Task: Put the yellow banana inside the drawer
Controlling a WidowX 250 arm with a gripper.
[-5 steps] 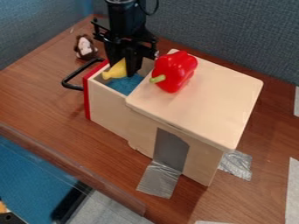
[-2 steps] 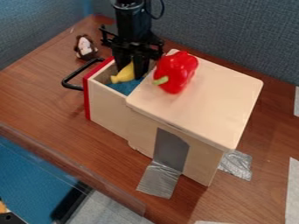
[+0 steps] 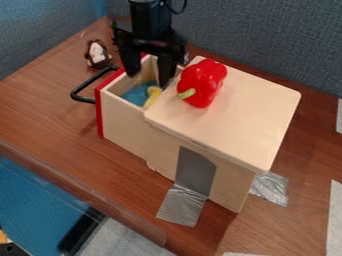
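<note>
Your banana (image 3: pixel 153 95) lies inside the open drawer (image 3: pixel 125 120), left of centre in the upper frame, and your gripper (image 3: pixel 148 80) is spread wide above, so the placing looks done, with only lifting clear left.

Can see only part of the yellow banana (image 3: pixel 153 94) in the drawer (image 3: pixel 123 120), and nothing of the drawer's inner end, hidden beneath the box top (image 3: pixel 244 107). Can follow the arm (image 3: pixel 148 19) only to the far edge. Cannot identify the orange-and-black thing (image 3: pixel 7 248), cut off at near left, nor make out details on the tiny brown-and-white figure (image 3: pixel 98 52), far left.
</note>
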